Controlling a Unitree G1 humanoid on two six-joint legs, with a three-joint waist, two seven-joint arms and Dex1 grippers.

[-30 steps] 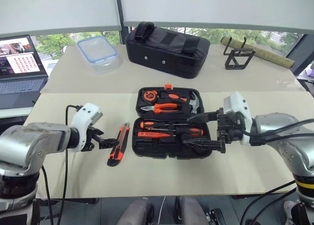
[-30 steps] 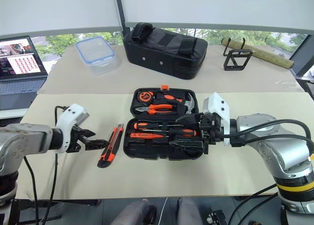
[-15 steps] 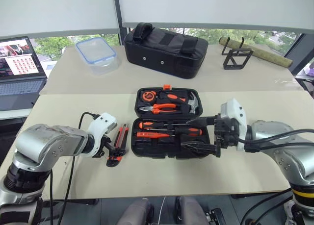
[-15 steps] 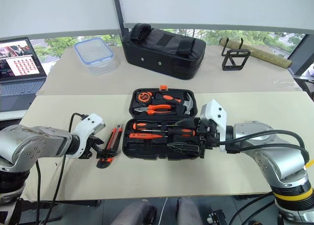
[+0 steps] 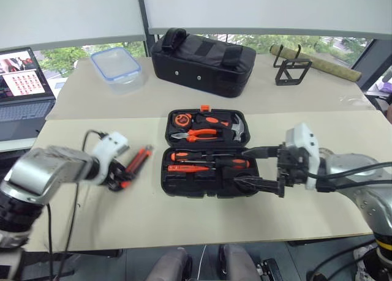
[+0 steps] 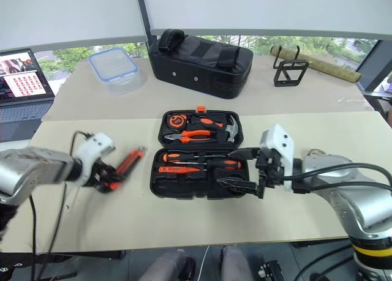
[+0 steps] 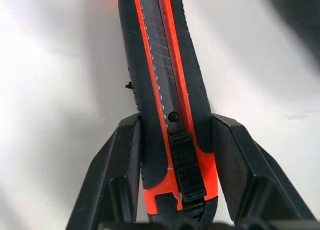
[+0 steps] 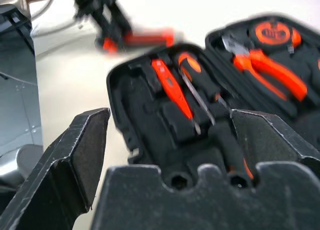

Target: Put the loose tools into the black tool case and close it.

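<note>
In the left eye view, two pale beige tables [image 5: 202, 217] stand one behind the other in front of a window with white roller blinds [image 5: 257, 8] pulled down. There is an open laptop [image 5: 21, 88] at the left edge, on a separate desk, and on the far table a clear plastic food box with a blue rim [image 5: 116, 65], a large black fabric bag with straps [image 5: 202, 62], a black wire stand [image 5: 291, 71] and a rolled olive mat [image 5: 318, 63]. On the near table the small black plastic tool case with an orange latch [image 5: 208, 151] lies open; its far half holds orange-handled pliers [image 5: 197, 134] and a steel-headed hammer [image 5: 237, 129], its near half holds a slim orange screwdriver [image 5: 187, 168] and black-and-orange screwdrivers [image 5: 211, 157]. The left gripper [image 5: 120, 176] is left of the case, well apart from it, and it carries the orange-black utility knife [image 5: 136, 161] tilted above the table. The right gripper [image 5: 260, 169] hangs over the right end of the case with its two fingers wide apart and nothing between them. In the left wrist view, the two black fingers [image 7: 122, 165] press on both sides of the knife near its slider end, over bare table. In the right wrist view, the wide fingers [image 8: 82, 145] frame the near half of the open case, and the left gripper with the knife is blurred beyond it.
</note>
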